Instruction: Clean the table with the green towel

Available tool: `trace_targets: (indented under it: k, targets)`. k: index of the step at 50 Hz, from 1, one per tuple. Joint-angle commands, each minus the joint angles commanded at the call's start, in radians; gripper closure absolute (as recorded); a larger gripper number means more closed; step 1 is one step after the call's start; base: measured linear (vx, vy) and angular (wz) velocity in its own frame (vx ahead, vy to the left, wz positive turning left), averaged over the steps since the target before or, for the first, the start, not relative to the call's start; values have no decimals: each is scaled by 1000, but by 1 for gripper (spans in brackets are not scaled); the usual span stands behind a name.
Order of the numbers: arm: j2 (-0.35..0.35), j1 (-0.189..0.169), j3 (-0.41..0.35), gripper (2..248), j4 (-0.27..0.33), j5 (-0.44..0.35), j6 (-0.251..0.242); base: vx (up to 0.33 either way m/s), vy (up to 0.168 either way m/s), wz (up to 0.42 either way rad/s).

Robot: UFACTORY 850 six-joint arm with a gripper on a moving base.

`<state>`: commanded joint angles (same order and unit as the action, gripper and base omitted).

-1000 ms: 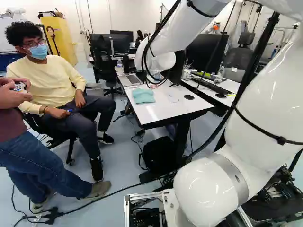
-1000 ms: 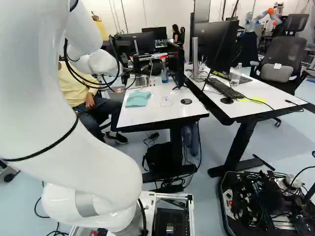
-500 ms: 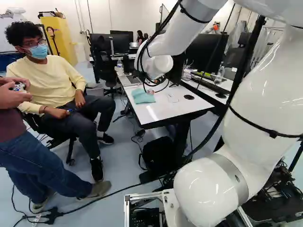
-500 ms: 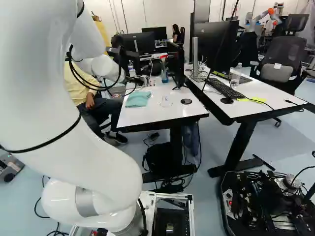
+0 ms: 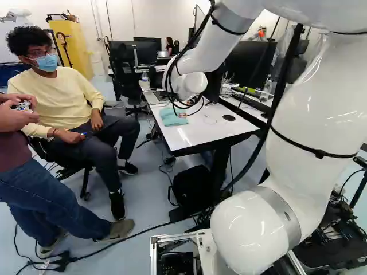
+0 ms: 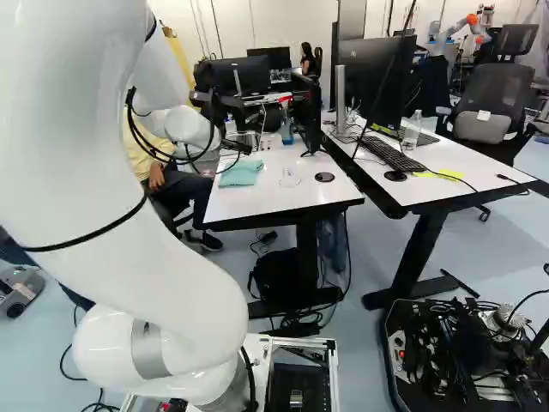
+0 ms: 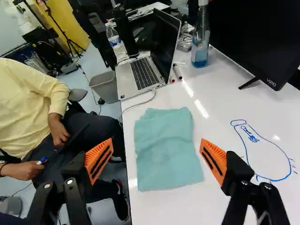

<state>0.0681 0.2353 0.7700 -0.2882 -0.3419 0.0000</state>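
Observation:
Over the near table in the right base view, my gripper (image 6: 233, 146) shows as a small dark part above the towel (image 6: 241, 173). Seen from the wrist, the gripper (image 7: 157, 143) stands open, orange pads wide apart. The folded pale green towel (image 7: 165, 152) lies flat on the white table (image 7: 213, 103), ahead of and between the fingers, ungripped. A blue marker drawing (image 7: 267, 157) is on the tabletop, to one side of the towel.
A laptop (image 7: 140, 72), two markers (image 7: 176, 71), a spray bottle (image 7: 200, 44) and a monitor (image 7: 260, 42) stand on the table beyond the towel. A seated person (image 7: 35, 103) is close beside the table edge. Another robot (image 6: 459, 33) stands far back.
The arm has shifted: in the right base view its wrist and gripper have moved slightly right and down, nearer the towel. The towel and the base have not moved.

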Motion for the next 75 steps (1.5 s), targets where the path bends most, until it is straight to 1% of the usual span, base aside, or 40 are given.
trace_targets:
  k: [9, 24, 29, 40, 58, 63, 75]
  targets:
    - [51, -15, 33, 3, 89, 4, 0, 0, 0, 0]
    - [150, -46, 105, 3, 197, 89, 0, 0, 0, 0]
    - [180, -56, 131, 3, 235, 94, 0, 0, 0, 0]
    - [231, -76, 185, 3, 338, 32, 0, 0, 0, 0]
    - [308, -106, 279, 3, 507, -112, 0, 0, 0, 0]
    - [329, -112, 303, 3, 531, -159, 0, 0, 0, 0]
    - [329, -112, 303, 3, 531, -159, 0, 0, 0, 0]
